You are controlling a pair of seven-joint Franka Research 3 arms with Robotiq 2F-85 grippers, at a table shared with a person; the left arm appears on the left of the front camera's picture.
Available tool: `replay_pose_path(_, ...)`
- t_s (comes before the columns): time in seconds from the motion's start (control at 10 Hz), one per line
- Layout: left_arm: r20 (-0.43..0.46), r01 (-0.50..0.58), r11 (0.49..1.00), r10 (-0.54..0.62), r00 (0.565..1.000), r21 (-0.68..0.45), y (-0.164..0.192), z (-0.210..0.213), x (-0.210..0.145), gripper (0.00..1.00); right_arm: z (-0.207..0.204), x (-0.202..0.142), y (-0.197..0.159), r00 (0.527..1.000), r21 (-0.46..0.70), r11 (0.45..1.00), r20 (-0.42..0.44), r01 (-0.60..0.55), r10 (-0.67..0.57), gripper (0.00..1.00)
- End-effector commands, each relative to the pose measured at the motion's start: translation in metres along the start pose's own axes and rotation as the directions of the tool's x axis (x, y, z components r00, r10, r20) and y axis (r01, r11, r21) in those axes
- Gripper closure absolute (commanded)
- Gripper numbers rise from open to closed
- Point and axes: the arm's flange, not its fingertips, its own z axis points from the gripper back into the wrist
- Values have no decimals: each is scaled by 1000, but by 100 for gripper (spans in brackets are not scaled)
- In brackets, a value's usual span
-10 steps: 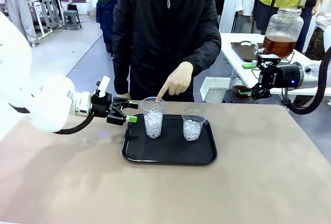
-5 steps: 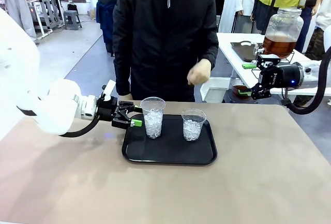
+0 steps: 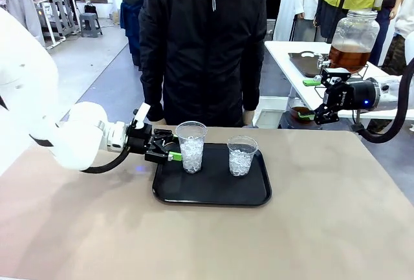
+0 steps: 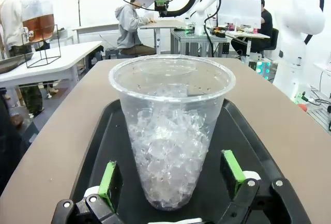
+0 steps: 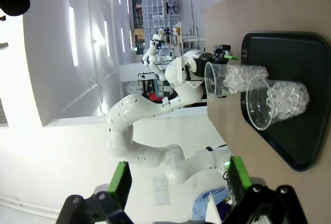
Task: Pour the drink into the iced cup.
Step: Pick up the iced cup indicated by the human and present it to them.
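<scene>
Two clear plastic cups of ice stand on a black tray (image 3: pixel 213 193): the left cup (image 3: pixel 191 145) and the right cup (image 3: pixel 242 155). My left gripper (image 3: pixel 169 151) is open at the left cup's side. In the left wrist view that cup (image 4: pixel 170 125) stands between the green pads (image 4: pixel 107 178), with a gap on each side. The drink (image 3: pixel 348 57), amber-brown, fills the lower part of a glass dispenser jar (image 3: pixel 354 31) on a white side table at the far right. My right gripper (image 3: pixel 309 99) hangs open in front of the jar, holding nothing.
A person in a black jacket (image 3: pixel 206 47) stands at the table's far edge, just behind the tray, arms down. The brown tabletop (image 3: pixel 323 228) is bare around the tray. In the right wrist view both cups (image 5: pixel 269 100) and the tray (image 5: pixel 310 53) lie far off.
The person's hand, pointing into the left cup a second ago, has drawn back to their side. My left gripper has moved right, up to that cup. The right arm has not moved.
</scene>
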Motion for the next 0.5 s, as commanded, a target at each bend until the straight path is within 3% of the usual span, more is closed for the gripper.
replay_pose_path(0.0, 34, 16, 1000, -16, 999, -6, 1, -10, -1, 0, 0, -1, 1, 1000, 0, 1000, 3, -2, 2, 0)
replay_pose_path(0.4, 51, 19, 1000, -19, 999, 0, 0, -24, -3, 0, 0, -1, 1, 1000, 0, 1000, 3, -2, 2, 0)
